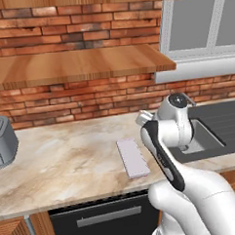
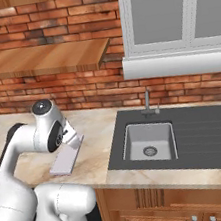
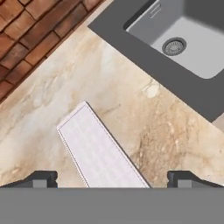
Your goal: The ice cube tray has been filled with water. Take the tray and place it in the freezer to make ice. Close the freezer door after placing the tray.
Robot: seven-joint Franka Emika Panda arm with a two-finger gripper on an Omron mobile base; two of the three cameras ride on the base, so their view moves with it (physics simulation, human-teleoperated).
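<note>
The ice cube tray (image 1: 133, 157) (image 2: 64, 162) is a thin pale lavender-grey slab lying flat on the marble counter (image 1: 68, 156), left of the sink. In the hand view the ice cube tray (image 3: 98, 151) runs diagonally from the middle down to the bottom edge. My gripper (image 3: 116, 179) hangs above the tray's far end, open, with one dark fingertip (image 3: 43, 178) on either side and nothing held. The arm's wrist (image 1: 175, 116) (image 2: 49, 125) is bent over the counter above the tray. The freezer and the freezer door are out of view.
A dark sink (image 2: 149, 142) (image 3: 183, 39) with a faucet (image 2: 148, 101) lies right of the tray. A grey toaster (image 1: 2, 141) stands at the counter's far left. A wooden shelf (image 1: 77, 65) juts from the brick wall above. A black appliance front (image 1: 103, 220) sits below the counter.
</note>
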